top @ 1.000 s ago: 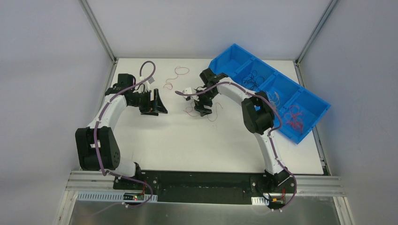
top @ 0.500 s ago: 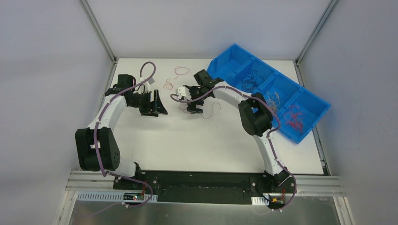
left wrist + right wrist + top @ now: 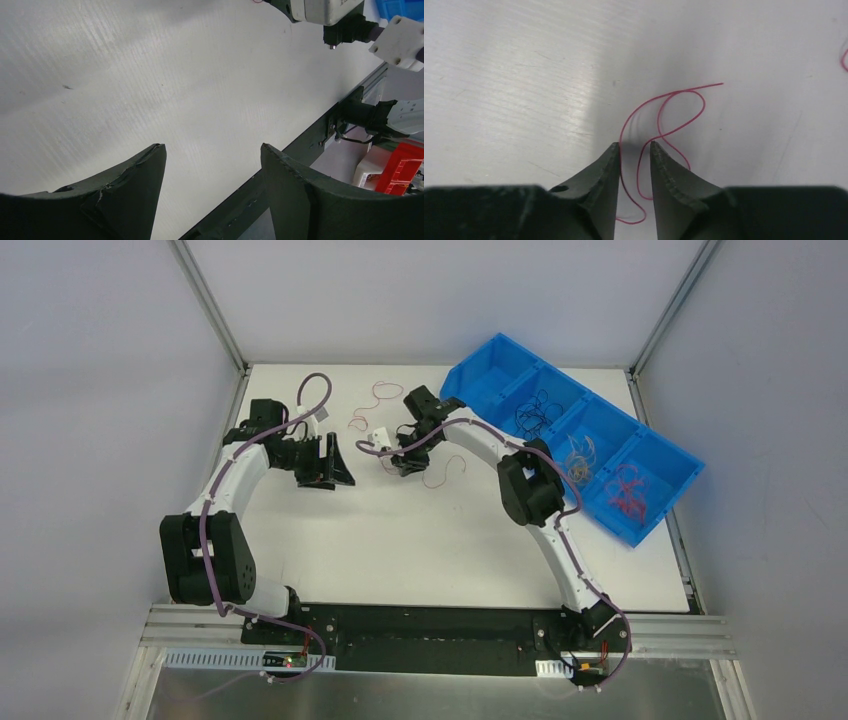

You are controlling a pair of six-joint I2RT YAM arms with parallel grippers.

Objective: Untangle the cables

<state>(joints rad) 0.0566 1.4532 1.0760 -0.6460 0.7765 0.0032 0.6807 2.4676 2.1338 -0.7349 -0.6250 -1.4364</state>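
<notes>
A thin red cable (image 3: 663, 115) lies in loose loops on the white table, and two of its strands run between the fingers of my right gripper (image 3: 634, 145). The jaws stand narrowly apart, with a gap on either side of the strands, and do not pinch them. From above, the right gripper (image 3: 405, 462) points down at mid table with the red cable (image 3: 440, 465) trailing to its right. One more loose cable lies farther back. My left gripper (image 3: 335, 462) (image 3: 212, 147) hovers open over bare table to the left, with nothing in it.
A blue divided bin (image 3: 655, 445) stands at the back right, holding dark cables (image 3: 535, 410), pale ones (image 3: 578, 452) and red ones (image 3: 625, 490) in separate compartments. The right arm's wrist (image 3: 325, 10) shows in the left wrist view.
My right arm has swung left. Its jaws opened wide, then narrowed around the red cable. The left arm has stayed put.
</notes>
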